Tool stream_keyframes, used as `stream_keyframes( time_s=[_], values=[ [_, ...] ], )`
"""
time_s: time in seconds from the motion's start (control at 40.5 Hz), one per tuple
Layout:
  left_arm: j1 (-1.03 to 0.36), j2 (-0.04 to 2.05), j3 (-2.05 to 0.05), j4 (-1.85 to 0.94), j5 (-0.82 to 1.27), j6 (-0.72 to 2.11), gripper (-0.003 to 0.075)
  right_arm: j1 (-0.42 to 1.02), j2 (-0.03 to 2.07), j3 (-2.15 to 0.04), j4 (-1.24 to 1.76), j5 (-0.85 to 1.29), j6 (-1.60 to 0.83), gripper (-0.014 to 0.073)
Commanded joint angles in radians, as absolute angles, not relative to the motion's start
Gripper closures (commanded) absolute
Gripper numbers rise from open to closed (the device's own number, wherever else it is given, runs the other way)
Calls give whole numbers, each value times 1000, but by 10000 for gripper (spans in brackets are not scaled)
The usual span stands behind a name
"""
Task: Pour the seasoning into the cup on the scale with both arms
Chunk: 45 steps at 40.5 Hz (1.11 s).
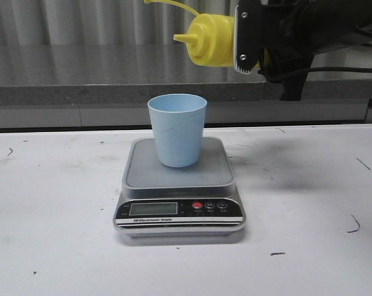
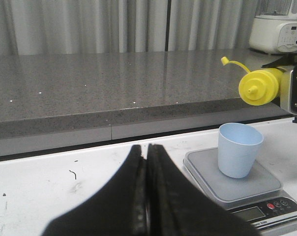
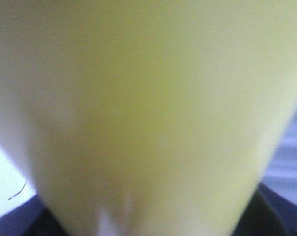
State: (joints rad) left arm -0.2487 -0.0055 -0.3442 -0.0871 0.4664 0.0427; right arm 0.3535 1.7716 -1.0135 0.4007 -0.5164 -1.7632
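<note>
Overhead, right pincer grips the tilted yellow seasoning; left pincer clenched.

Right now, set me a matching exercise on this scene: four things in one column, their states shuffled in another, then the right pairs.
Things:
1. seasoning bottle
2. cup
3. scale
4. left gripper

States:
A. shut, holding nothing
B. upright on the grey platform
C. tipped sideways in the right gripper, above the cup
D. flat on the white table

Pairs: 1-C, 2-B, 3-D, 4-A
</note>
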Motion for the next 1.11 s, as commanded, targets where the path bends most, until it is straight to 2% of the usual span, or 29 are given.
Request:
stream_keyframes(
  time_s=[0.0, 0.617, 0.938, 1.086],
  values=[
    [-247, -19, -368, -98, 387, 34, 740, 354, 1735, -1061, 403, -671, -1806, 328],
    [-247, -19, -368, -98, 387, 34, 740, 354, 1741, -1062, 428, -711, -1881, 328],
    [-247, -19, -368, -98, 387, 34, 740, 354, 1736, -1062, 818, -714, -1854, 326],
    [-247, -19, -368, -98, 387, 34, 740, 352, 1720, -1064, 1016, -667, -1715, 326]
  ],
)
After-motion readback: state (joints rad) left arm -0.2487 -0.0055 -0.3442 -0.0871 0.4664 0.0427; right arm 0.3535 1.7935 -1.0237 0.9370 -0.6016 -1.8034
